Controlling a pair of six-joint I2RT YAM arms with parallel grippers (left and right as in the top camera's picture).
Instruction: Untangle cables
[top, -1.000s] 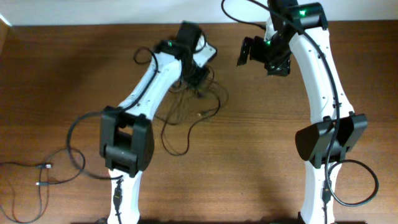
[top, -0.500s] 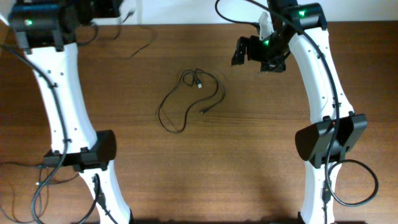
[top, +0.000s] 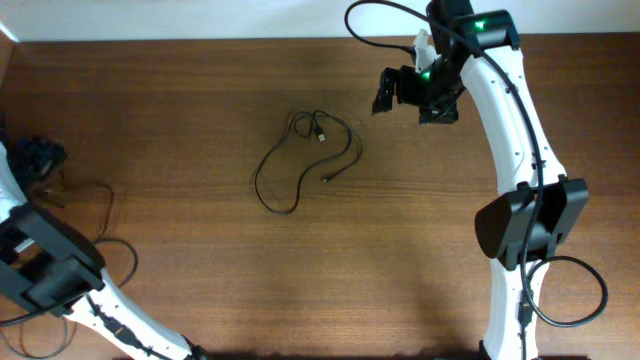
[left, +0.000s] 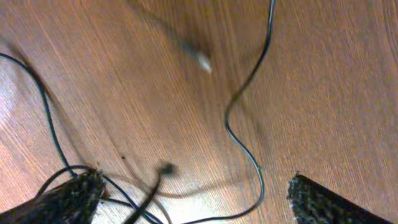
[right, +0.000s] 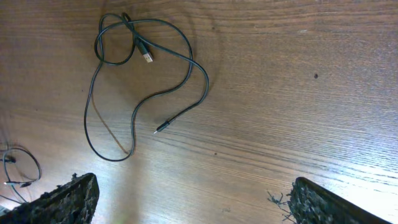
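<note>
One of the cables (top: 300, 160) lies alone mid-table as a loose loop with both plugs showing; the right wrist view has this looped cable (right: 138, 81) ahead of my right gripper (right: 199, 202). That right gripper (top: 397, 90) hovers open and empty, back right of the loop. At the table's far left edge my left gripper (top: 36, 158) stands open. Between and ahead of the left gripper (left: 196, 199) thin black cords (left: 244, 134) lie on the wood with a blurred plug (left: 199, 60). A strand passes by the left fingertip (left: 69, 196); nothing is gripped.
Another thin cord (top: 104, 205) trails over the table by the left arm's base. A small coil (right: 18, 169) shows at the left edge of the right wrist view. The back wall runs along the table's far edge.
My left arm left the tangle mid-table, swung to the back left, then to the far left edge, taking cords with it, and its jaws have opened. The right arm barely moved.
</note>
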